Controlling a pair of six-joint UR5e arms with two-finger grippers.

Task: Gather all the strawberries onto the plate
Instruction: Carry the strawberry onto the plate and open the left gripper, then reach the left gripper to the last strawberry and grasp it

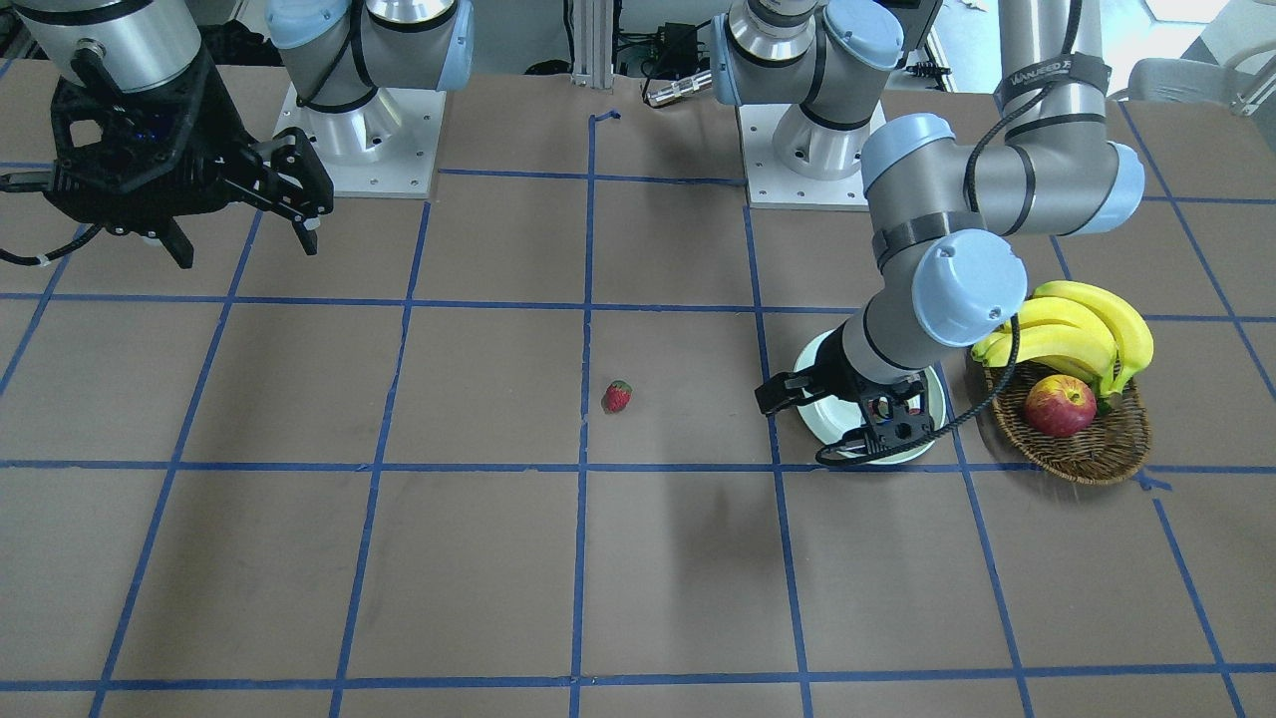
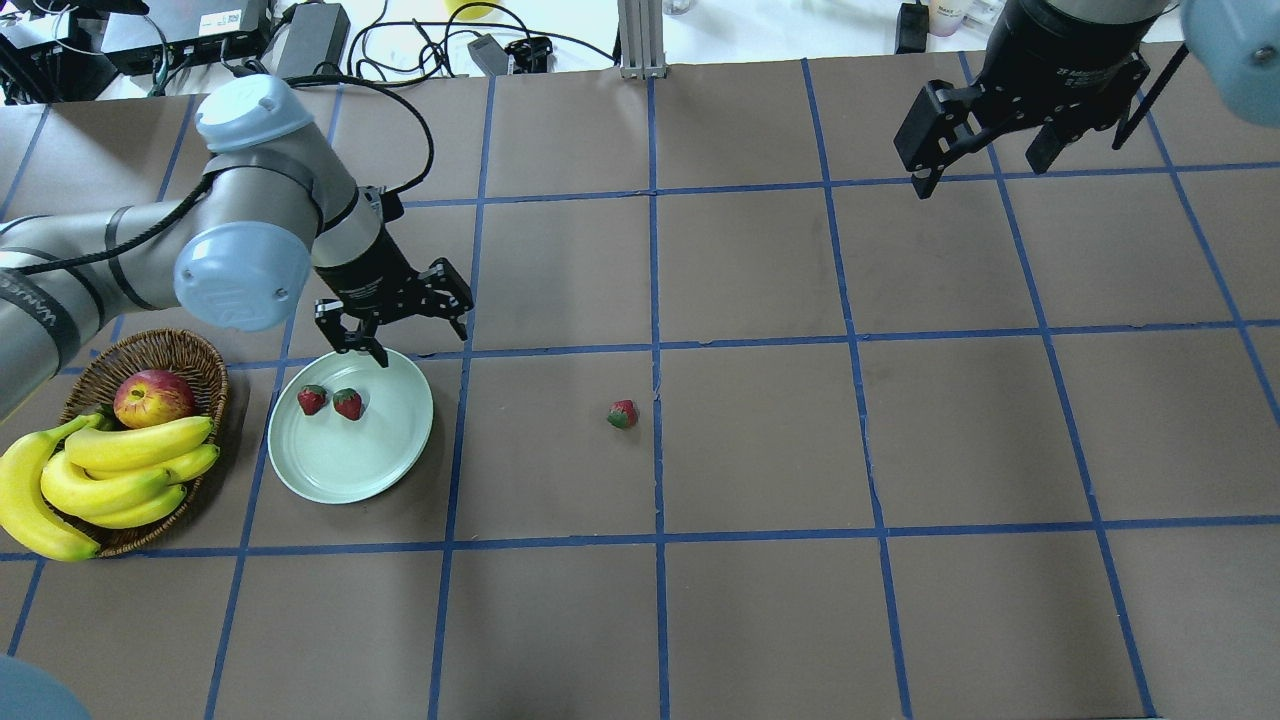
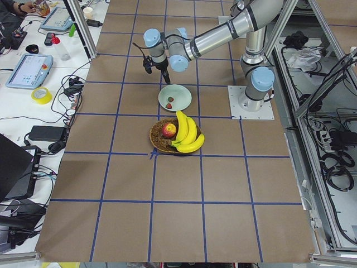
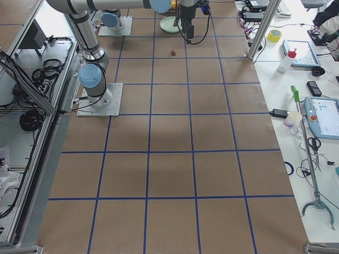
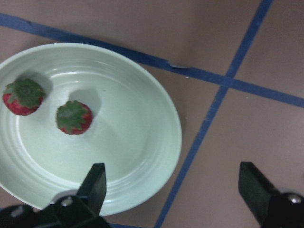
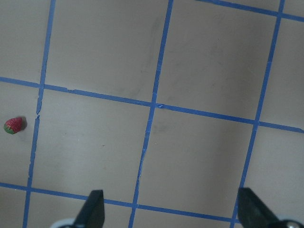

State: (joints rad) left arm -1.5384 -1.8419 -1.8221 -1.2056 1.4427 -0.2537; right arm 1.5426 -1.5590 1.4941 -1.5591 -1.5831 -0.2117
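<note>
strawberries red, green caps | plate mint-green | table brown, blue grid

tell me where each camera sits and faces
Front-facing: across the table, facing the robot; left arm, right arm.
Overhead: behind the robot, downward; both arms, plate, loose strawberry.
Exterior left: table's left end; left arm near.
Exterior right: table's right end; right arm near.
Left wrist: down on plate; open jaws.
Right wrist: down on table; open jaws.
Shared: loose strawberry, overhead and right wrist.

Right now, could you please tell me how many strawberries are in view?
3. The first strawberry and second strawberry lie side by side on the mint-green plate; the third strawberry sits alone on the table near its centre. None appears hidden.
</note>
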